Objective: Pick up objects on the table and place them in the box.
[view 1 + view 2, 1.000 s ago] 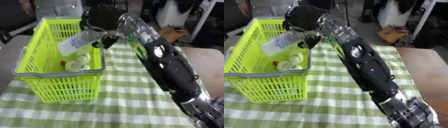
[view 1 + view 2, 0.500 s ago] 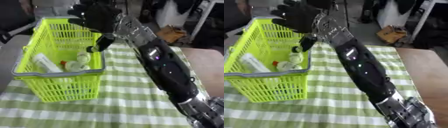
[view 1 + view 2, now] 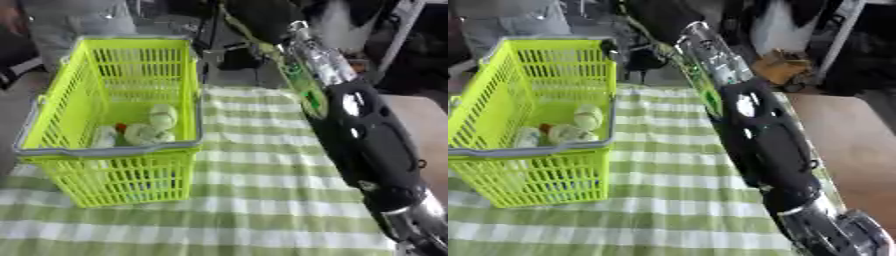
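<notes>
**Goods in the basket, arm stretched past it**

Below and to the left of the right arm (image 3: 367, 135), the lime-green basket (image 3: 112, 150) stands on the green checked tablecloth (image 3: 262, 200), serving as the box the task names. Its open top faces up, so things lowered from above settle on its floor. Several pale, rounded items (image 3: 149, 129) lie there in a cluster near the front wall, one with a bit of red on it; what each is I cannot tell.

That arm comes in from the lower right and runs diagonally up toward the top middle, beyond the basket's far right corner. Its hand lies in the dark clutter at the top, so whether its fingers are spread or curled, or carry anything, cannot be told. No left hand shows.
</notes>
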Controlling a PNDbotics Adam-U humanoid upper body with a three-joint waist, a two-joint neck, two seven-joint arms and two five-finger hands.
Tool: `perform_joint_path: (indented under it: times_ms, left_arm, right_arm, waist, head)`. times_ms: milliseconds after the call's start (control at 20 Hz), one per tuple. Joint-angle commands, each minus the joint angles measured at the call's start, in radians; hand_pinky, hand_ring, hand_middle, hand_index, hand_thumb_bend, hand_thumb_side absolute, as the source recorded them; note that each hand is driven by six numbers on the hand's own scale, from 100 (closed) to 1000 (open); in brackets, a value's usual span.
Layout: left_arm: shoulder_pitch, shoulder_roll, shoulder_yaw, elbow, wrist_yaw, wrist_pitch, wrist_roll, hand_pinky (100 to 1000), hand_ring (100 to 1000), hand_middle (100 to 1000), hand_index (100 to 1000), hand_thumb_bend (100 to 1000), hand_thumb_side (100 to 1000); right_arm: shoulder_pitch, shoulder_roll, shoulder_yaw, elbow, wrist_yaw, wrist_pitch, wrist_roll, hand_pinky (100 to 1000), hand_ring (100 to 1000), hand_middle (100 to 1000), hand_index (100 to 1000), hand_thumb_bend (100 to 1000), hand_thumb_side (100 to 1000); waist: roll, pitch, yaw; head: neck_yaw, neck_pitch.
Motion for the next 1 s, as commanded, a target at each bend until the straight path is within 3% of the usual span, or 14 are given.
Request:
perform_joint_path:
  times_ms: [50,200,400,650,1000]
  left_arm:
    - [-0.008,0.019,0.010,-0.020,-0.004,-0.004,0.006,716,1000,874,801,264,871]
    - [-0.008,0.022,0.014,-0.020,-0.006,-0.009,0.009,715,1000,874,801,262,871]
    - [-0.009,0.015,0.015,-0.020,-0.008,-0.010,0.012,714,1000,874,800,261,872]
    - [-0.007,0.011,0.018,-0.020,-0.011,-0.014,0.014,715,1000,875,800,260,873]
    - [-0.010,0.003,0.016,-0.020,-0.010,-0.016,0.010,716,1000,871,798,259,873]
  right_arm:
    - [0.037,-0.092,-0.044,-0.130,-0.269,0.035,-0.020,615,560,661,804,218,427]
    - [0.125,-0.150,-0.081,-0.226,-0.399,0.044,-0.028,602,564,662,802,174,436]
    - [0.223,-0.185,-0.131,-0.308,-0.491,0.072,-0.039,589,555,644,793,147,448]
    - [0.307,-0.189,-0.177,-0.376,-0.537,0.099,-0.062,581,552,637,790,131,460]
    - [0.355,-0.157,-0.200,-0.412,-0.567,0.119,-0.075,566,542,625,784,108,474]
  waist:
    - [0.014,-0.009,-0.010]
    - [0.023,-0.001,-0.029]
    - [0.033,0.011,-0.053]
    - [0.046,0.021,-0.070]
    - [0.058,0.024,-0.076]
  head:
    - [0.020,-0.010]
    - [0.031,-0.011]
    - [0.047,-0.011]
    - [0.060,-0.008]
    - [0.066,-0.003]
